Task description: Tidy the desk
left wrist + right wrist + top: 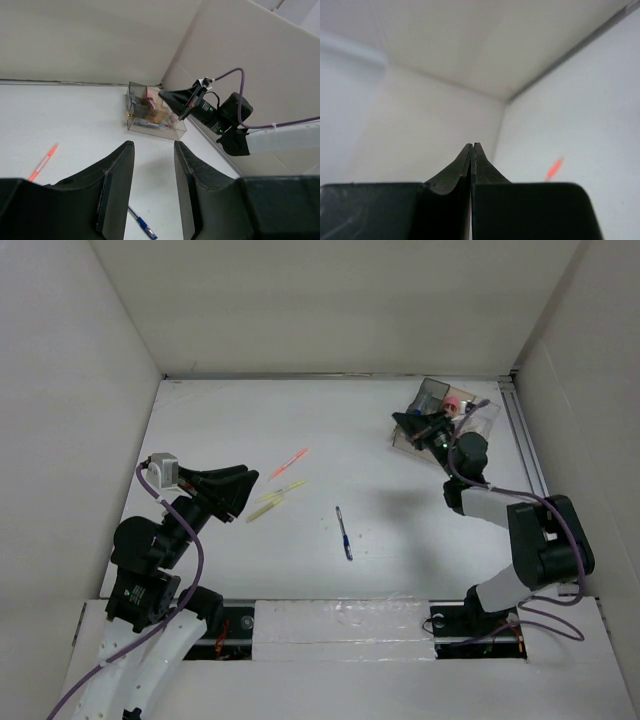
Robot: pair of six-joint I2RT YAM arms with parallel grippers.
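The white desk [400, 500] carries loose pens: a blue one [343, 532], an orange-red one [289, 462] and two yellow ones [280, 492]. My left gripper [235, 490] is open and empty, above the desk's left side; the blue pen [142, 225] lies below its jaws [154, 145]. My right gripper [403, 421] hovers at the clear organizer box [445, 410] in the far right corner. Its fingers [472, 145] are pressed together with nothing between them.
White walls surround the desk on three sides. A metal rail [527, 450] runs along the right edge beside the organizer. The orange-red pen also shows in the left wrist view [44, 162] and the right wrist view [553, 169].
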